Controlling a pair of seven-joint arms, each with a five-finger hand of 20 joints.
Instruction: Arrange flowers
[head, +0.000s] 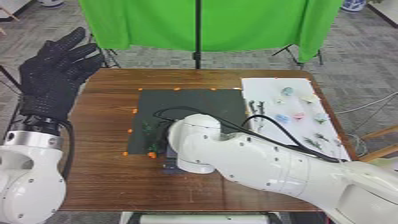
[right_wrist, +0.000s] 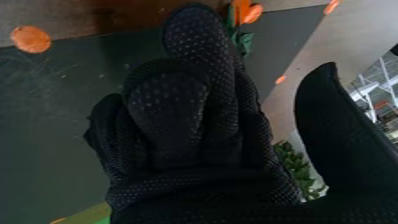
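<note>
The greatest risk probably lies at the right hand (right_wrist: 164, 112), low over the dark mat (head: 200, 95). Its fingers are loosely extended and close together, with the thumb well apart. A leafy plant in the background appears in the opening beside the thumb. If the thumb closed without being lined up, it could crush a flower's leaves or push its stem askew.

Near the fingertips are an orange bloom (right_wrist: 241, 9) and green leaves (right_wrist: 244, 42) at the mat's edge. A forward sweep could knock these off their place, since the bulky glove may brush more than the piece it is meant for.

In the head view, the right arm (head: 266, 162) crosses from the lower right to the centre, with a loose black cable (head: 289, 136) looping over the mat toward the white sheet (head: 266, 86). There, at the right of the frame, lie a blue flower (head: 282, 118), a pink flower (head: 298, 116) and green sprigs (head: 321, 137). Should the arm swing back low, the cable might snag or scatter them.

The left hand (head: 55, 75), fingers open and spread, is at the upper left, so it poses little threat.
</note>
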